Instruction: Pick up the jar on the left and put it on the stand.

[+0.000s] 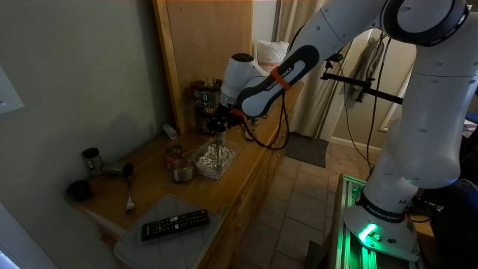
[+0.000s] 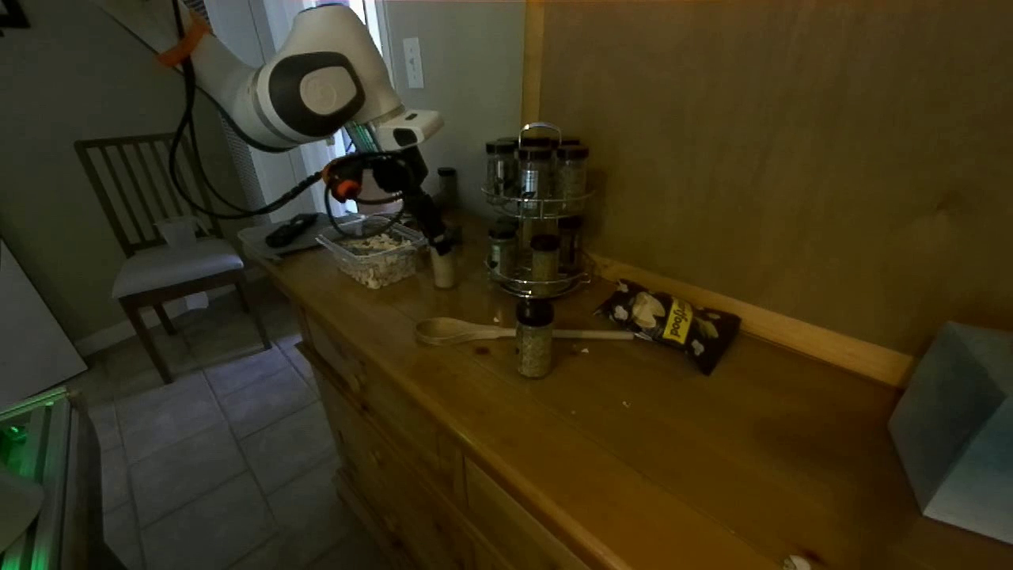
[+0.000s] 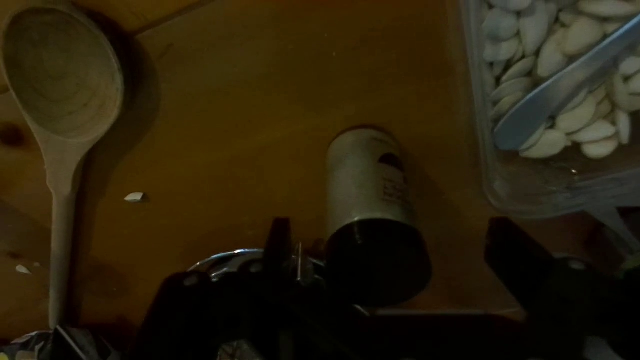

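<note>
- Wrist view: the jaws are seen spread wide, with a gap left on each side of the black lid (image 3: 378, 265) of a cylindrical, clear-walled spice jar (image 3: 374, 210) with pale contents; nothing is gripped.
- In an exterior view, that jar is shown upright on the brown wooden surface (image 2: 673, 443), between its front and back edges, near a clear rectangular plastic tub (image 2: 378, 273) of white seeds (image 3: 582, 37).
- It is judged to be the jar meant; a second clear, black-lidded jar (image 2: 535, 348) is placed between the same two edges but well apart, beside a pale wooden spoon (image 2: 451, 330).
- Done, as judged: the aligning alone, since the lid is framed by the jaws; no grasp is shown.
- Left to be done: the closing, the lift, the carry, and the setting down on the two-tier chrome wire stand (image 2: 541, 216), which is placed by the back edge and already loaded with black-lidded jars (image 2: 536, 178).
- Which slot on the stand is free cannot be made out; room should be confirmed before the jar is lowered.
</note>
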Robot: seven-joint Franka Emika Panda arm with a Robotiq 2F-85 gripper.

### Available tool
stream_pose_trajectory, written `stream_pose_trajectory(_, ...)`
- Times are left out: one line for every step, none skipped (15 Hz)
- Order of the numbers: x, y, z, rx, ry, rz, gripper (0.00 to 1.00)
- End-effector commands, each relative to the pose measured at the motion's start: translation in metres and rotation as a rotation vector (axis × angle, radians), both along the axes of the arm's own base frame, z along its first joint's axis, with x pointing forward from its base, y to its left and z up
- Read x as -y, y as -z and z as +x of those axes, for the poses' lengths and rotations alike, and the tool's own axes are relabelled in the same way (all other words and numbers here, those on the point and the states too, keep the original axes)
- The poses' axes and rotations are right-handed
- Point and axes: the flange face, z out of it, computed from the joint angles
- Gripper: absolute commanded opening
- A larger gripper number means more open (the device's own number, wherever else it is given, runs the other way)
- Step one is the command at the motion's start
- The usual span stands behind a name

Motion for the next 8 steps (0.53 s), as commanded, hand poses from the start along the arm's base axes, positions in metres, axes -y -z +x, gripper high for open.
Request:
stream_pose_trajectory(0.0009,0.0076,0.0002,0.02,0.016,-0.019,1.0)
stream_pose_trajectory(0.0015,0.0083,0.0006,0.024,0.016,-0.024,1.0)
stream_pose_trajectory(0.0015,0.0093,0.0006,0.023,0.017,-0.026,1.0)
stream_pose_trajectory(0.0019,0.0101,0.0004,0.018,0.021,-0.029,0.94)
stream_pose_trajectory(0.0023,0.0107,0.0002,0.016,0.024,-0.033,0.74)
stream_pose_trajectory(0.0028,0.0109,0.0,0.014,0.029,-0.035,0.7)
stream_pose_trajectory(0.0027,0.011,-0.0002,0.011,0.031,-0.035,0.69)
stream_pose_trajectory(0.003,0.0112,-0.0004,0.008,0.033,-0.036,0.61)
